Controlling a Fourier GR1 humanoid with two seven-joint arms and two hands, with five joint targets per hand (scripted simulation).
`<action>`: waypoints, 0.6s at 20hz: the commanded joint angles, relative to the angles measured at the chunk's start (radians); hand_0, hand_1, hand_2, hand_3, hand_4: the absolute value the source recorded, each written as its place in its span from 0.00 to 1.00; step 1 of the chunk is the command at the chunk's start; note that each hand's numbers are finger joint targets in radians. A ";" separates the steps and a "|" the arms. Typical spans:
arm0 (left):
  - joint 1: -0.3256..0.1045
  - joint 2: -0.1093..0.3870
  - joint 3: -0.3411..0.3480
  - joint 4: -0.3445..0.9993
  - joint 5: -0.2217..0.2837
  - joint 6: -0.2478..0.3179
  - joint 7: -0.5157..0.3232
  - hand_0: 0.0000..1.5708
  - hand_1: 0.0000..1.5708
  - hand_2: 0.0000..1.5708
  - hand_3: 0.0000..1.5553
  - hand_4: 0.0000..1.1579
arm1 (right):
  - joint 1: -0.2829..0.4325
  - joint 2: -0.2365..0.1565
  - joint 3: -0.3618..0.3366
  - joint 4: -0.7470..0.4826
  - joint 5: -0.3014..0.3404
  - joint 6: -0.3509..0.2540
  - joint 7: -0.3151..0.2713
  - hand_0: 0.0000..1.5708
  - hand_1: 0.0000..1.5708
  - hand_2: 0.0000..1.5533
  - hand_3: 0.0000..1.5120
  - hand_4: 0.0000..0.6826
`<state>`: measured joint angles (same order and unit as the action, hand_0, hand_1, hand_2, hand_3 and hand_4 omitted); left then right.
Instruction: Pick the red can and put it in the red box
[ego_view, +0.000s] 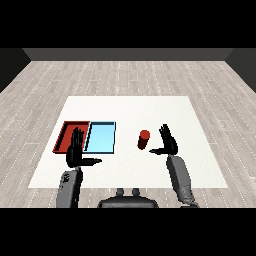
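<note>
Right hand (169, 141) was open wide, fingers straight and raised, thumb stuck out toward the left, palm facing the red can (144, 139). It held nothing; the can stood just beside it with a small gap, no contact. Left hand (76, 150) was open too, fingers straight, thumb out to the right, hovering over the near edge of the red tray (63, 131) and empty.

Red can stood upright on the white table (130, 107), right of the light blue tray (100, 137), which lay between the can and the red tray. Trays sat side by side, touching or nearly so.

Handling guess: small rigid cylinder, likely light, stiff walls, smooth and maybe slippery, tall enough to tip if nudged at the top. Best hold looked like a side wrap around the mid-body, thumb opposite fingers.

No brand, label or readable writing on the can or trays; plain colour only.
</note>
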<state>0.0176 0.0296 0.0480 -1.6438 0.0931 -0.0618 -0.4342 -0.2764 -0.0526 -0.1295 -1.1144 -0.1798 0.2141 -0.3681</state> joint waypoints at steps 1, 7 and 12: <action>-0.001 0.032 0.027 0.032 0.026 -0.046 -0.021 0.00 0.00 0.00 0.00 0.00 | -0.086 0.016 -0.023 0.128 -0.010 -0.031 -0.032 0.00 0.00 0.00 0.00 0.00; -0.057 0.033 0.039 0.050 0.033 -0.037 -0.012 0.00 0.00 0.00 0.00 0.00 | -0.042 0.051 0.027 0.083 -0.024 -0.040 -0.026 0.00 0.00 0.00 0.00 0.00; -0.068 0.027 0.035 0.113 0.028 -0.051 -0.050 0.00 0.00 0.00 0.00 0.00 | -0.167 0.032 -0.016 0.261 -0.037 -0.020 -0.074 0.00 0.00 0.00 0.00 0.00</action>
<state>0.0123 0.0456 0.0657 -1.6313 0.1222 -0.0970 -0.4435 -0.3442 -0.0259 -0.1211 -0.9750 -0.2108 0.2062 -0.4167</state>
